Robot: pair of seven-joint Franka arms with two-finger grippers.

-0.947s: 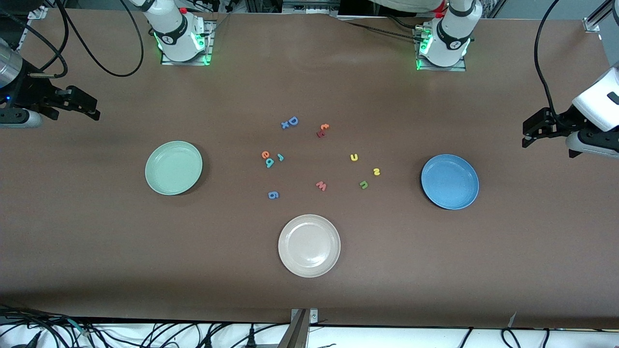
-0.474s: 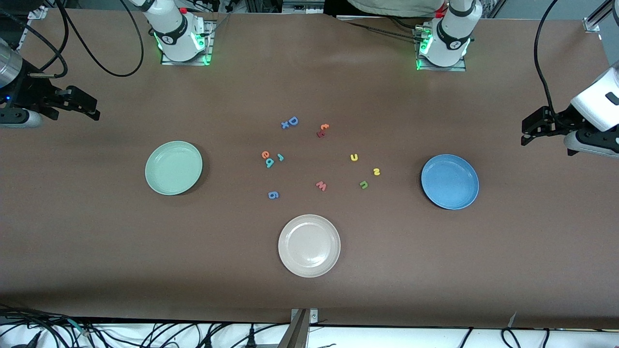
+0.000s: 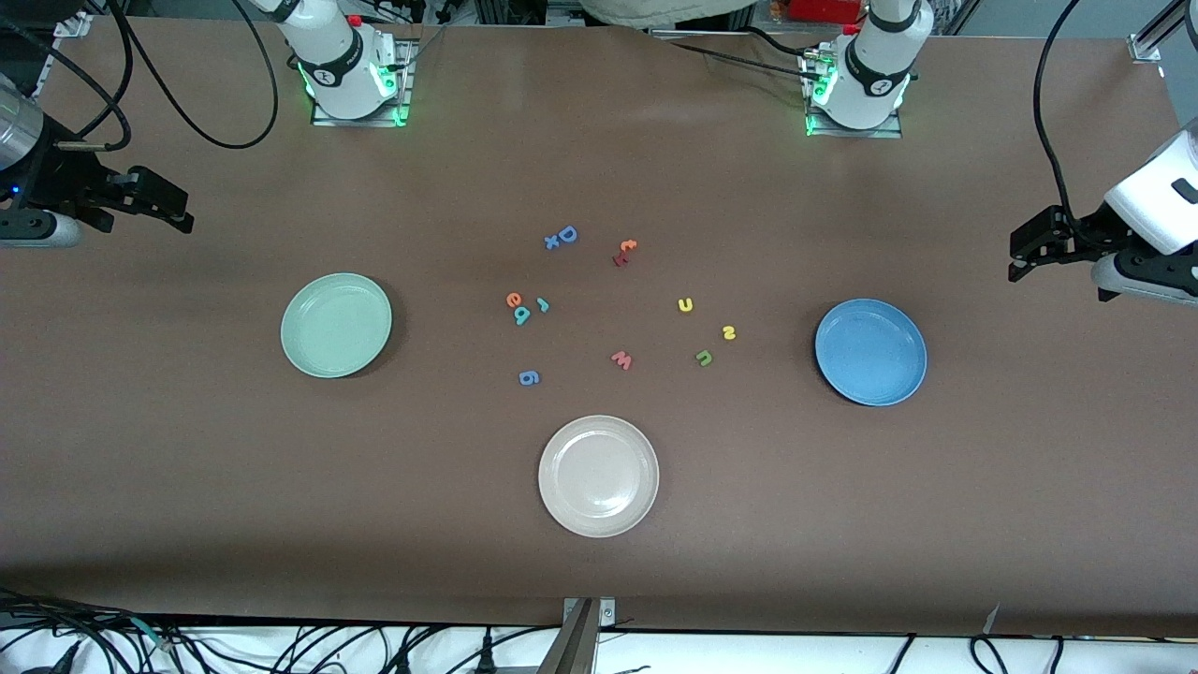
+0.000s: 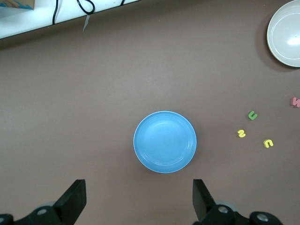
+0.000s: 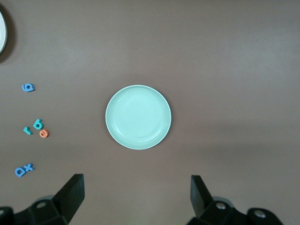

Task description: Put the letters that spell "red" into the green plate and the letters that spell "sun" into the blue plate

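Front view: green plate (image 3: 336,325) toward the right arm's end, blue plate (image 3: 870,352) toward the left arm's end; orange "e" (image 3: 513,300), teal "r" (image 3: 543,304) and teal "d" (image 3: 522,316) cluster on the table (image 3: 599,580) between them; yellow "u" (image 3: 685,304), yellow "s" (image 3: 729,332) and green "n" (image 3: 704,357) lie nearer the blue plate.
Left wrist view: left gripper (image 4: 138,201) spread wide, holding nothing, above the table beside the blue plate.
Right wrist view: right gripper (image 5: 137,199) spread wide, holding nothing, above the table beside the green plate.
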